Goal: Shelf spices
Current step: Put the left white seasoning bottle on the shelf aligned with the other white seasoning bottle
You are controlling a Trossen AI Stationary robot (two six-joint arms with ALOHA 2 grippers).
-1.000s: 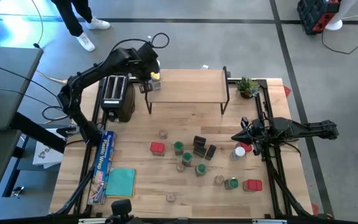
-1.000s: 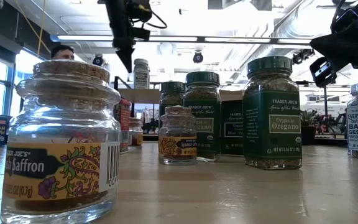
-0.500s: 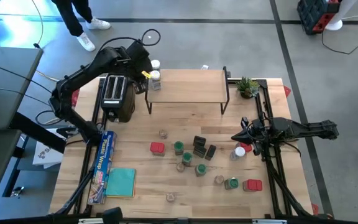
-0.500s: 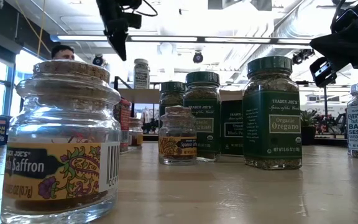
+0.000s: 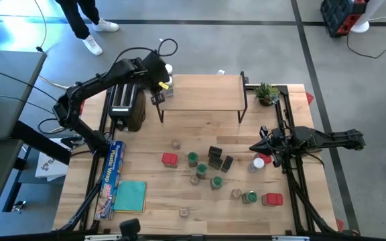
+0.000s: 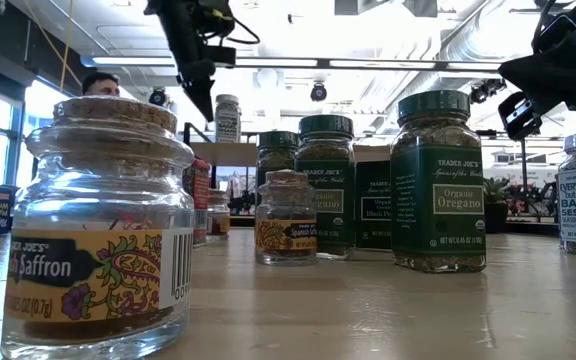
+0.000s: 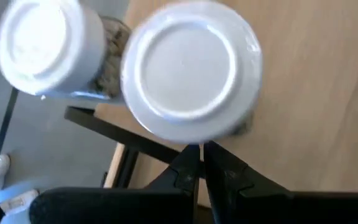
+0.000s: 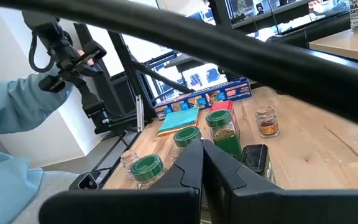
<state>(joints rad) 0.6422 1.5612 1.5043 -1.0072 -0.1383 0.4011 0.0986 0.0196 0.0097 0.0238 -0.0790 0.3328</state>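
Two dark, six-jointed arms, matte black. Left arm (image 5: 92, 84) with looping black cable by wrist and small yellow tag near gripper (image 5: 158, 98). Right arm (image 5: 320, 139) slim, angular, black throughout; tapered black fingers (image 8: 188, 168).

White-lidded jars (image 7: 188, 68), light wooden shelf (image 5: 203, 94), teal cloth (image 5: 130, 195), black toaster (image 5: 124, 102).

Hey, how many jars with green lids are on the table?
4 green-lidded jars: one beside the left red tin, one just in front of it, one before the black boxes, one beside the right red tin. Others may be hidden.
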